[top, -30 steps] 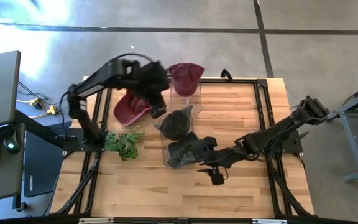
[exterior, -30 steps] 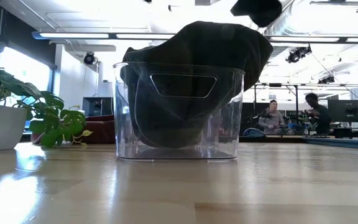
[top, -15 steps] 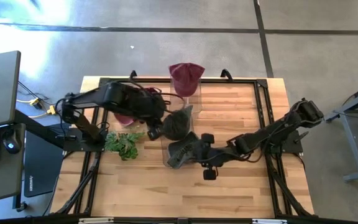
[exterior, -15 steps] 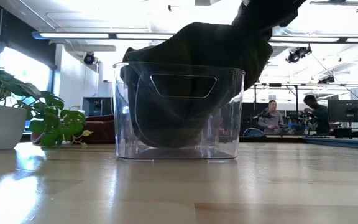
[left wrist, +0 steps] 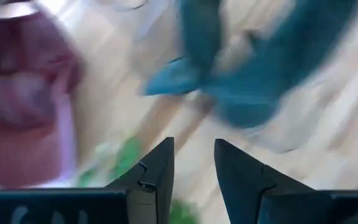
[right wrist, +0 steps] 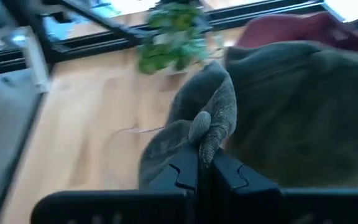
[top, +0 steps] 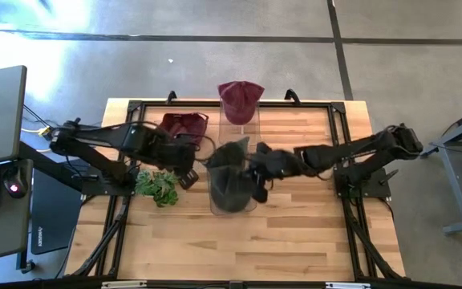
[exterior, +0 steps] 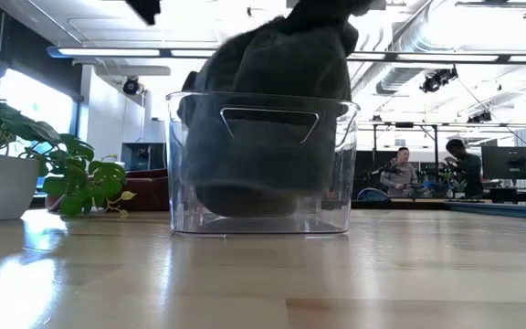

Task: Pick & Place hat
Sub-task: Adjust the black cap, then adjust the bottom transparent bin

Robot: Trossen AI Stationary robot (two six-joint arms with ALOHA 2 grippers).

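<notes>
My right gripper [right wrist: 205, 163] is pinched shut on a fold of the dark hat [right wrist: 278, 118], so there is no gap to close: the cloth sits right between the fingers and runs off from them toward 1 o'clock in the wrist view. From above, the right gripper [top: 257, 170] hangs over the clear bin [top: 231, 197] at table centre, and the hat [top: 233, 178] bunches under it with most of its bulk down inside the walls. The low view shows the hat [exterior: 268, 110] heaped up past the bin's [exterior: 261, 160] rim, crumpled, soft, with no clear long axis I can read. I judge the right arm to be the one that matters here; whether I lift or let go turns on that pinch point at the top of the heap. My left gripper [left wrist: 193, 163] stands apart and empty, at 9 o'clock from the bin [top: 184, 170], by the plant [top: 159, 186]. Farther off, a maroon hat [top: 181, 127] lies at 11 o'clock and another [top: 241, 98] at 12, on a second clear bin.
</notes>
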